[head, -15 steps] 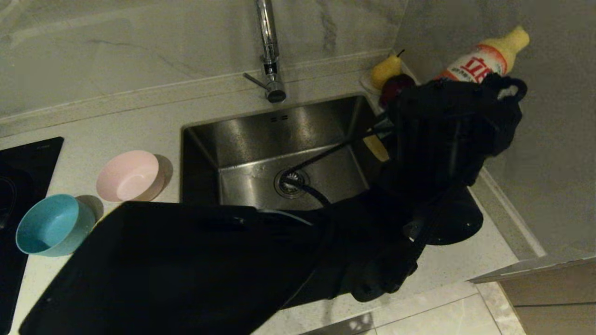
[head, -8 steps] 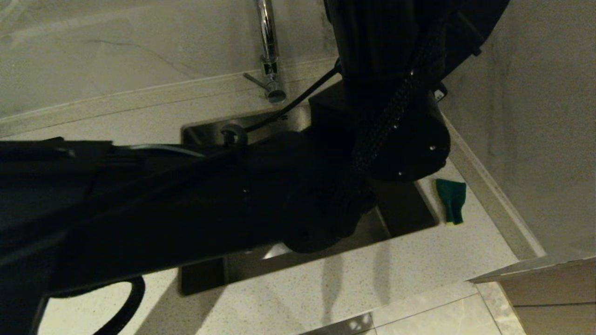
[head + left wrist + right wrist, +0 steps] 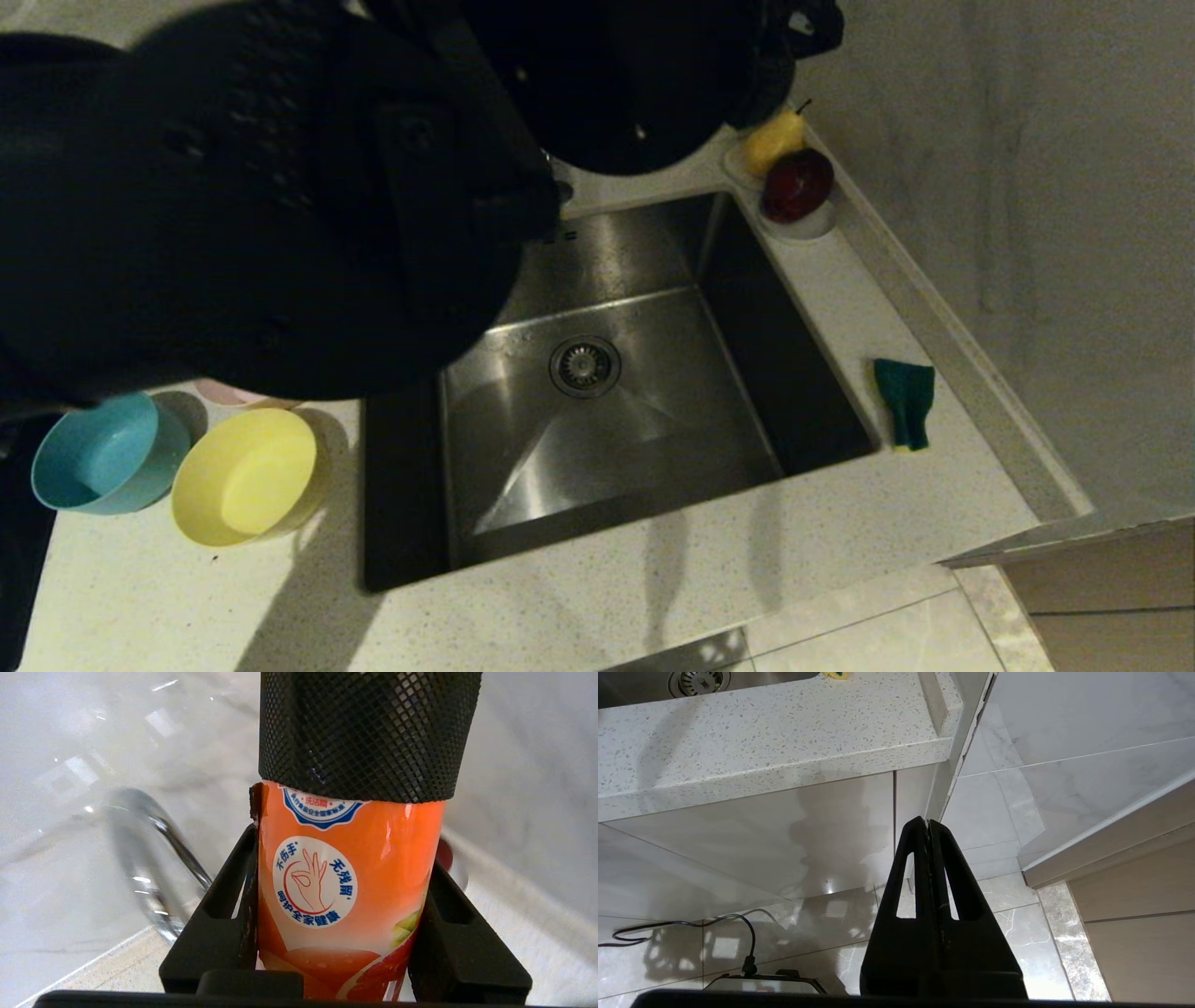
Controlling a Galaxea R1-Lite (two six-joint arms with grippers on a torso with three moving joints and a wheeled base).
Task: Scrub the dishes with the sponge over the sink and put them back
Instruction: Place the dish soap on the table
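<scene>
a: what has changed over the last second?

b: the left arm has swung up and back. a second ago it lay low across the front of the sink (image 3: pixel 653 392); now it looms high at the rear, hiding the tap in the head view. the left gripper (image 3: pixel 343 896) is pinching an orange detergent bottle (image 3: pixel 345 872), one finger on each side of the label, with the tap (image 3: pixel 154 858) just beside it in the wrist view. the yellow bowl (image 3: pixel 245 476) shows now on the bench (image 3: pixel 653 597), well apart from that gripper, touching or nearly touching the blue bowl (image 3: pixel 105 453) on its far side. only a sliver of the pink bowl (image 3: pixel 229 396) peeps out under the arm.

a: and for the task?

b: my guess is the soap is on its way back to its corner, so a scrubbing round looks finished or close to it. all three bowls stand on the bench, none in the sink.

a: room to move?

b: the basin is bare down to the drain, so there is free space below the gripper. the fruit dish (image 3: pixel 794 219) sits at the sink's rear corner, near where the arm hangs. the sponge (image 3: pixel 904 401) lies green face up on the narrow strip between the sink's edge and the wall kerb, far from both grippers. the right gripper (image 3: pixel 930 830) hangs parked below the bench edge, fingers pressed together, holding nothing.
</scene>
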